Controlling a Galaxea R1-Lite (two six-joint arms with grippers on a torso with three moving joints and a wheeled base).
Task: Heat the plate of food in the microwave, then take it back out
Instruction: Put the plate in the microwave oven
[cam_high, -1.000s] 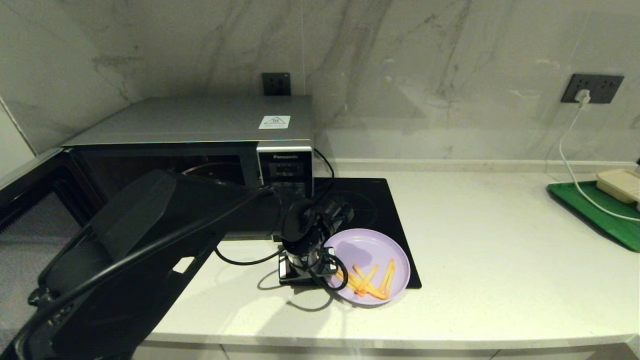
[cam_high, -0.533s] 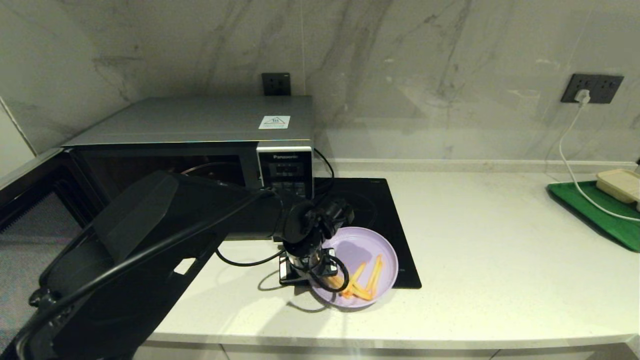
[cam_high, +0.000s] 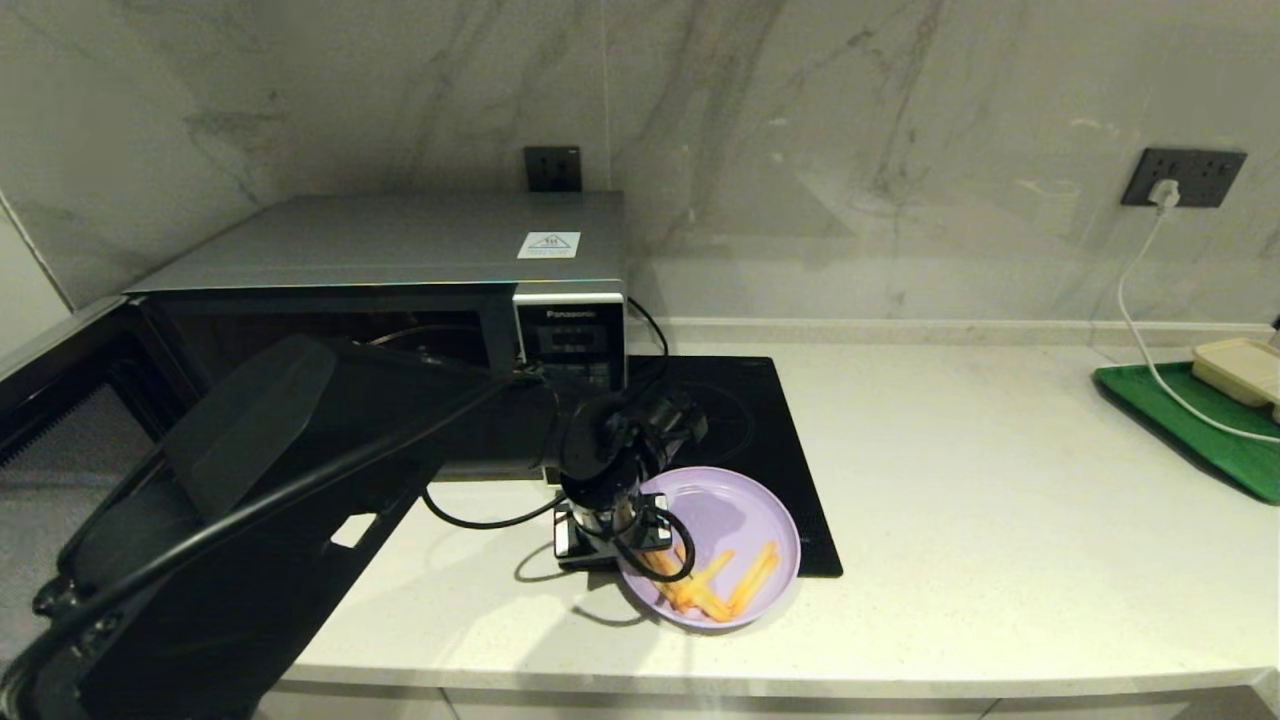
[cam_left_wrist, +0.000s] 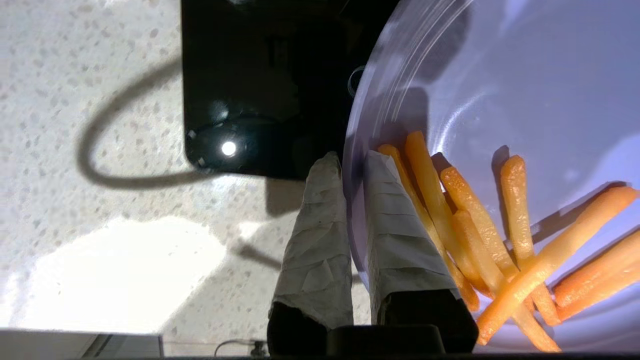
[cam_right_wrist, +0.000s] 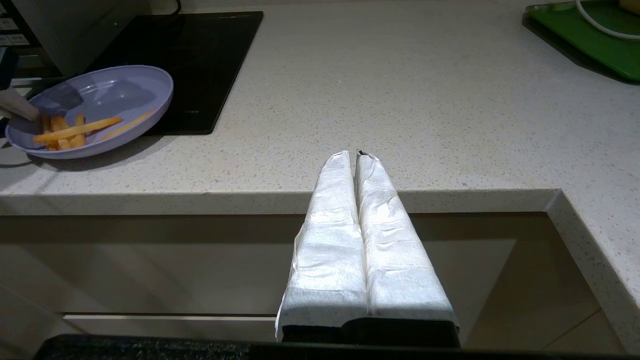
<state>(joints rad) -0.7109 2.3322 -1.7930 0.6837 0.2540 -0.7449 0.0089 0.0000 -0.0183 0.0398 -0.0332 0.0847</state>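
The lilac plate of food (cam_high: 735, 520) hangs slightly tilted just over the counter, partly above the hob's front corner. Its fries (cam_high: 715, 585) are bunched at the near left side. My left gripper (cam_high: 648, 560) is shut on the plate's left rim; in the left wrist view its gripper (cam_left_wrist: 352, 157) has one taped finger outside the plate (cam_left_wrist: 500, 90) and one inside, next to the fries (cam_left_wrist: 475, 225). The silver microwave (cam_high: 400, 240) stands behind, its door (cam_high: 60, 400) swung open to the left. My right gripper (cam_right_wrist: 356, 155) is shut and empty, low before the counter edge.
A black induction hob (cam_high: 740, 400) lies right of the microwave. At the far right a green tray (cam_high: 1190, 425) holds a beige box (cam_high: 1240, 368), and a white cable (cam_high: 1140, 300) runs to it from the wall socket. The counter's front edge (cam_high: 800, 685) is close to the plate.
The plate, held by my left gripper, has shifted a little left and toward the counter's front edge. The fries have stayed in about the same place on the plate.
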